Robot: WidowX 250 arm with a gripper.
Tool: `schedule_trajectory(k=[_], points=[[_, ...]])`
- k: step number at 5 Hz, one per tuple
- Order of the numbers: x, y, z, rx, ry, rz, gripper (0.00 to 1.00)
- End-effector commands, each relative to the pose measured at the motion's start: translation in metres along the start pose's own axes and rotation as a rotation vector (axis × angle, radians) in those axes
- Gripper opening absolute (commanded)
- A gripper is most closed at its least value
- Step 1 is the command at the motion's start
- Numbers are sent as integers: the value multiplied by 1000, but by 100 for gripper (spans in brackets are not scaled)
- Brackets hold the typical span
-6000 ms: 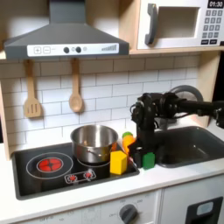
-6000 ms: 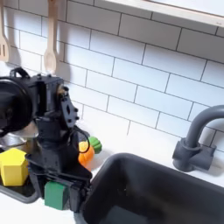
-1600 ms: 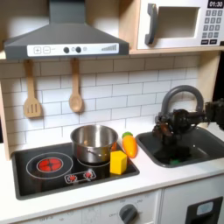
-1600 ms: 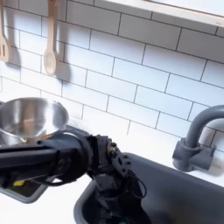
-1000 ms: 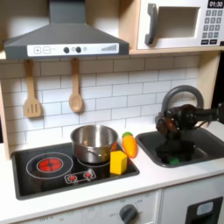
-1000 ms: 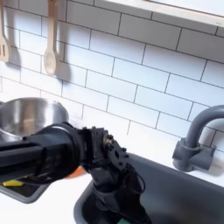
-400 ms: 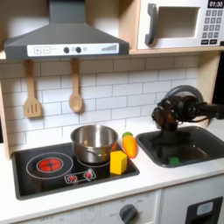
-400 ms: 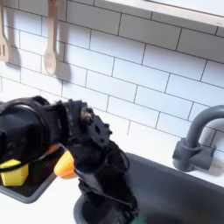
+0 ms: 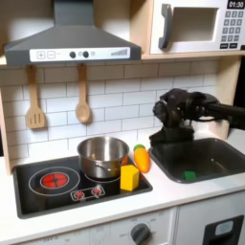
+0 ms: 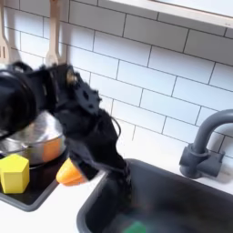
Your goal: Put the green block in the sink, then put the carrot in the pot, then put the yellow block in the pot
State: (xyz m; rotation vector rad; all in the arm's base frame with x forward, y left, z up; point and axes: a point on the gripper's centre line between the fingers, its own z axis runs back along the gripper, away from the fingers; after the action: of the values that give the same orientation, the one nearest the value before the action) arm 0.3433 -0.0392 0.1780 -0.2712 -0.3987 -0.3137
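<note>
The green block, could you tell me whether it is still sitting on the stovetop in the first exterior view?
No, the green block lies inside the sink, away from the stovetop.

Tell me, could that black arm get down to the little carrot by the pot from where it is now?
Probably yes. The carrot lies in the open between the pot and the sink, nothing on top of it. The yellow block sits close in front, so the fingers might brush it.
</note>
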Motion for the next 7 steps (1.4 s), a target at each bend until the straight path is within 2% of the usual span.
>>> schedule_trajectory(k=[1, 2, 3, 4, 6, 7], points=[[9, 28, -16, 30, 65, 8, 100], [7, 42, -16, 44, 79, 27, 100], [9, 47, -1, 58, 37, 20, 100], [12, 47, 8, 66, 21, 12, 100], [23, 40, 42, 99, -53, 0, 100], [20, 40, 39, 89, -33, 20, 100]])
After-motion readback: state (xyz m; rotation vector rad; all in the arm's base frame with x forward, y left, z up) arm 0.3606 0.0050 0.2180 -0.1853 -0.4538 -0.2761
